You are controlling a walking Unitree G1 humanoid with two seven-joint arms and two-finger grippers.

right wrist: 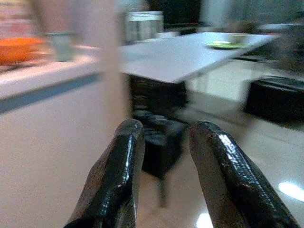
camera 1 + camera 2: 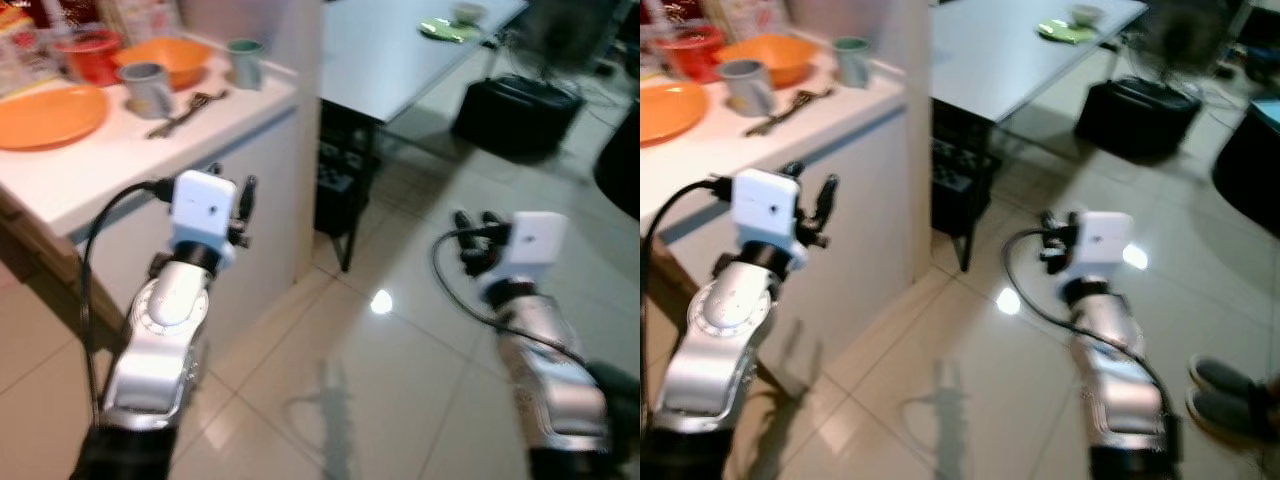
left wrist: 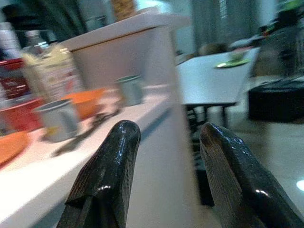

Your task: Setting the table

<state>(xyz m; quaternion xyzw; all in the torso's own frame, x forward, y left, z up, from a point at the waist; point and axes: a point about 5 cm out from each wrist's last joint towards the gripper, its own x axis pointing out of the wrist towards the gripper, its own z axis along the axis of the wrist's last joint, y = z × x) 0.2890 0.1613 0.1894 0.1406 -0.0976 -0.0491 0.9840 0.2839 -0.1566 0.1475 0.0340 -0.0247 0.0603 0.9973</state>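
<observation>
While both arms hang above tiled floor, left tool (image 3: 164, 175) apart, empty, right tool (image 1: 168, 175) apart, empty, counter (image 2: 150, 150) beside.

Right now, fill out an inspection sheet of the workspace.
Surface: white counter on the robot's left; grey dining table further ahead.
Job's things: orange plate, orange bowl, grey mug, green cup, cutlery, all on the counter.
Clutter: red container, packages behind it.
Grippers: left gripper open beside the counter edge; right gripper open over the floor.
Cables: black cable at each wrist.
Surroundings: tiled floor; green plate on the table; a person's shoes.
</observation>
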